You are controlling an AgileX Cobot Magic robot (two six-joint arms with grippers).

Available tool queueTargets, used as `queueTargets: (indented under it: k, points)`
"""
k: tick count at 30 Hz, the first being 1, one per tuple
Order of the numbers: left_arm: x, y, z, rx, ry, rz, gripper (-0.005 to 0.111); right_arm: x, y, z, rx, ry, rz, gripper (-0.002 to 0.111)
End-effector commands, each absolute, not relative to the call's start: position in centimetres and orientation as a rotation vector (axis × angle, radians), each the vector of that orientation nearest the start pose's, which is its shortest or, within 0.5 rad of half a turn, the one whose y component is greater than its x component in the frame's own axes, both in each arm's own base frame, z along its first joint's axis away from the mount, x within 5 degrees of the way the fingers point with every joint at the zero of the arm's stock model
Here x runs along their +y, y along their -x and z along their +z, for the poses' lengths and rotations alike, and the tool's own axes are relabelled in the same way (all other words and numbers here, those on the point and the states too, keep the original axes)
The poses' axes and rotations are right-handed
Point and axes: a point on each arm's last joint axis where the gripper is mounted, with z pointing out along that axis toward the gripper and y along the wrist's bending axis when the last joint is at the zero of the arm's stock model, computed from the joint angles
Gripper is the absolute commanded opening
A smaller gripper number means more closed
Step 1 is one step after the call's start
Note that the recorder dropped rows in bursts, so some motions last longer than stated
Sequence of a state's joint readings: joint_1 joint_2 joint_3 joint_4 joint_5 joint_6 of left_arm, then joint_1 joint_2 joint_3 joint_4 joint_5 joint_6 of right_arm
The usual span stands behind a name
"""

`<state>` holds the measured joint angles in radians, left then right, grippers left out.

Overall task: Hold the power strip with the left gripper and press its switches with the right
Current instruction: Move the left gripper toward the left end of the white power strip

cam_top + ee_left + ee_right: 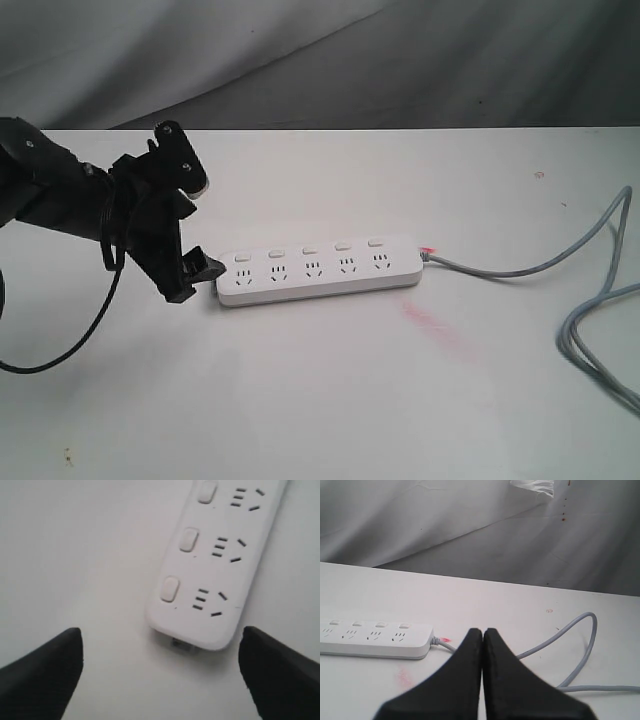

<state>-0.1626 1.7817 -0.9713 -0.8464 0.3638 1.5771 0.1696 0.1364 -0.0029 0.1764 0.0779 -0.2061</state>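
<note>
- My left fingers point(45, 670) are spread wide and hold nothing. The gap between them faces the rounded near end of the power strip point(320, 270).
- That end lies just ahead of the fingertips, not yet between them. The strip rests flat on the white table point(300, 400), sockets up.
- I judge it to be light, stiff moulded plastic with a smooth, slippery shell. It won't flex in a pinch, but it would probably skate on the table if pushed from above without a hold.
- I'd take hold across the narrow width, one finger on each long edge, at the blank stub before the first socket. That keeps the pads clear of the nearest rocker.
- Beyond the fingers the switches point(310, 250) run in a row, one beside each socket. They look small and shallow, so I expect each needs only a light, well-aimed poke.
- At the far end the grey cord point(520, 270) leaves the strip and loops off across the table. It looks stiff enough to tug or swivel the strip.
- My right fingers point(465, 680) are pressed together, empty, and well apart from the cord end. Closed like that, they should serve as a single pressing tip.
</note>
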Motion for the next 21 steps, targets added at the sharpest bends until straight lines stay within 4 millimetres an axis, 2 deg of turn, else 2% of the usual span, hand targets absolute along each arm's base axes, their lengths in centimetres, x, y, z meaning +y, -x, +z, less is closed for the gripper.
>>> queueTargets:
  k: [1,2,7,12,21]
  points:
    - [-8.4,-34.2,17.2,2.102,-1.205,-0.232,0.076,1.2,-6.6,19.8,1.681,0.169,0.111,0.000]
    - [-8.2,-34.4,17.3,2.081,-1.187,-0.271,0.076,1.2,-6.6,19.8,1.681,0.169,0.111,0.000]
    - [-6.0,-35.9,15.1,2.048,-1.113,-0.439,0.076,1.2,-6.6,19.8,1.681,0.169,0.111,0.000]
    - [-5.4,-36.8,14.9,2.050,-1.093,-0.429,0.076,1.2,-6.6,19.8,1.681,0.169,0.111,0.000]
    - [-5.3,-36.9,14.6,2.063,-1.087,-0.404,0.076,1.2,-6.6,19.8,1.681,0.169,0.111,0.000]
